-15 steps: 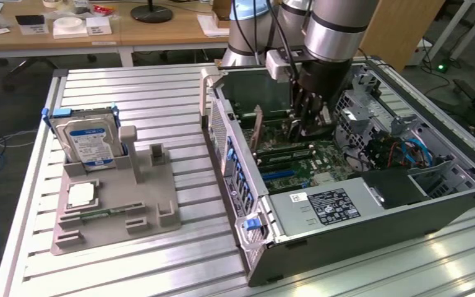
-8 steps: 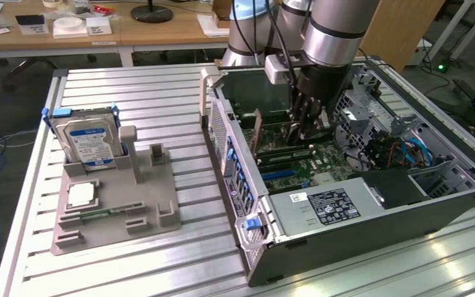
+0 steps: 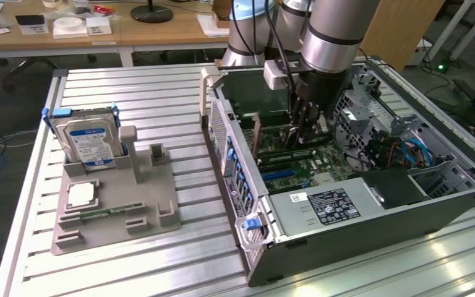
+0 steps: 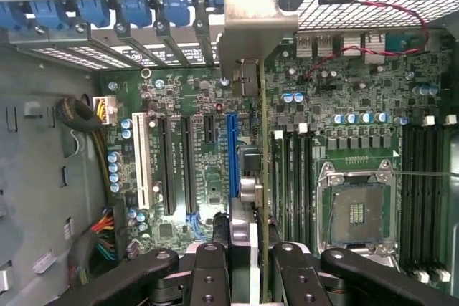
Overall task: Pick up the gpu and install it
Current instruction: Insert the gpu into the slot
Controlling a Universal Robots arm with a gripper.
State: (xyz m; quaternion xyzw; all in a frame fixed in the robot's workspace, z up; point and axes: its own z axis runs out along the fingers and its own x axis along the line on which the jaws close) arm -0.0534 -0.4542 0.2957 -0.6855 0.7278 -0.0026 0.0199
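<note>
Gpu (image 4: 249, 170): inside the case, seen edge-on in the wrist view, upright above the motherboard. Its metal bracket reaches toward the rear slot openings. Its faces are hidden, and whether its lower edge sits in a slot cannot be made out.
Table (image 3: 138, 266): ribbed aluminium top that carries everything else. Its edges are cut off at 3 and 6 o'clock of the exterior view.
Case (image 3: 370, 238): open computer tower lying on its side, at 3 o'clock from the table's middle.
Arm (image 3: 336, 37): grey, reaching down into the case from 12 o'clock. Its upper links are cut off.
Holder (image 3: 151, 213): grey moulded fixture at 9 o'clock from the case.
Motherboard (image 4: 186, 105): green, partly covered by the card and the fingers.
Power supply (image 3: 324, 207): silver box with a dark label, at 6 o'clock inside the case.
Hard drive (image 3: 89, 139): blue-and-white label, upright at the holder's 12 o'clock end.
Gripper (image 4: 247, 252): black fingers (image 4: 208, 270) closed partway onto the gpu, one on each face. The contact itself is hidden.
CPU socket (image 4: 355, 202): metal frame just beside the card.
CPU chip (image 3: 81, 195): flat on the holder, at 6 o'clock from the hard drive.
</note>
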